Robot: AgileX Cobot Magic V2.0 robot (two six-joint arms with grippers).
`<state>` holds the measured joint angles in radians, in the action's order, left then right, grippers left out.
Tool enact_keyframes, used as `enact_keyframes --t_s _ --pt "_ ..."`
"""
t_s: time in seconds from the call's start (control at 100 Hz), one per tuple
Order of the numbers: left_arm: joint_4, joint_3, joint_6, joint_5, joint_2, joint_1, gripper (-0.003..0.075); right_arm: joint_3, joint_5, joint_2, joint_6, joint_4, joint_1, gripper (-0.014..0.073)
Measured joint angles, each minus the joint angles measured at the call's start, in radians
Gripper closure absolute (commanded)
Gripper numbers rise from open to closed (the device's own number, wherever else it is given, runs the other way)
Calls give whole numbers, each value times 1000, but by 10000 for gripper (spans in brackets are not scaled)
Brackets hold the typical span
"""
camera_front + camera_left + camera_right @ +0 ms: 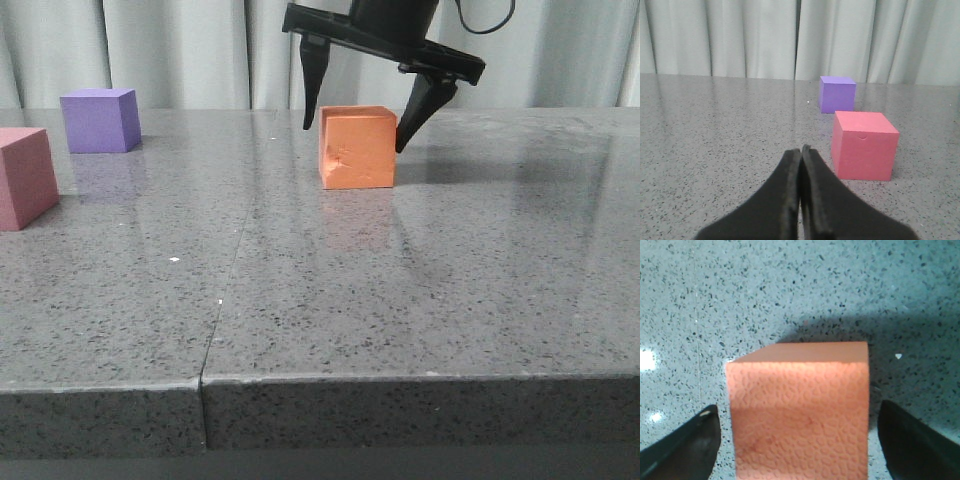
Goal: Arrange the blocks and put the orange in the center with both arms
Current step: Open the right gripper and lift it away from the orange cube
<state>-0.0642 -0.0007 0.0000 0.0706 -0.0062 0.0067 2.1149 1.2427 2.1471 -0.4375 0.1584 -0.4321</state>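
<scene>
Straddling the orange cube point(356, 147), the right gripper point(352, 128) hangs from above with its 2 black fingers spread wide, 1 tip on each side of the cube and neither touching it. In the right wrist view the same orange cube point(799, 410) fills the space between the 2 fingers point(682, 447), with a strip of speckled stone showing on both sides, so the gripper is open and pinching nothing. The cube sits flat on the grey granite bench point(400, 300), well back from the front edge and roughly midway between the left and right edges; a small gouge marks the face turned toward the front edge.

The purple cube point(99, 120) stands near the far left corner of the bench, and the pink-red cube point(24, 177) lies nearer the front, cut off by the left border of the front view. Both are well apart from the orange cube and a little apart from each other.

The left gripper point(801, 155) shows only in its own wrist view, its 2 fingers pressed together with nothing between them. Ahead of it rest the pink-red cube point(863, 145), then the purple cube point(837, 94) farther on. A pale curtain point(180, 45) hangs behind the bench.
</scene>
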Motion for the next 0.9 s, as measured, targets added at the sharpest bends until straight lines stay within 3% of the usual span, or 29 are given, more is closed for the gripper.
enact_keyframes --t_s 0.35,0.44,0.51,0.76,0.83,0.9 --pt "0 0 0 0 0 0 741 0 0 -96 22 -16 0 -38" --pt "0 0 0 0 0 0 741 0 0 -125 39 -18 0 -3" --pt "0 0 0 0 0 0 741 0 1 -149 50 -20 0 83" --pt "0 0 0 0 0 0 741 -76 4 -239 65 -54 0 578" --pt "0 0 0 0 0 0 741 -109 4 -267 70 -72 0 662" --pt "0 0 0 0 0 0 741 -152 4 -303 70 -97 0 659"
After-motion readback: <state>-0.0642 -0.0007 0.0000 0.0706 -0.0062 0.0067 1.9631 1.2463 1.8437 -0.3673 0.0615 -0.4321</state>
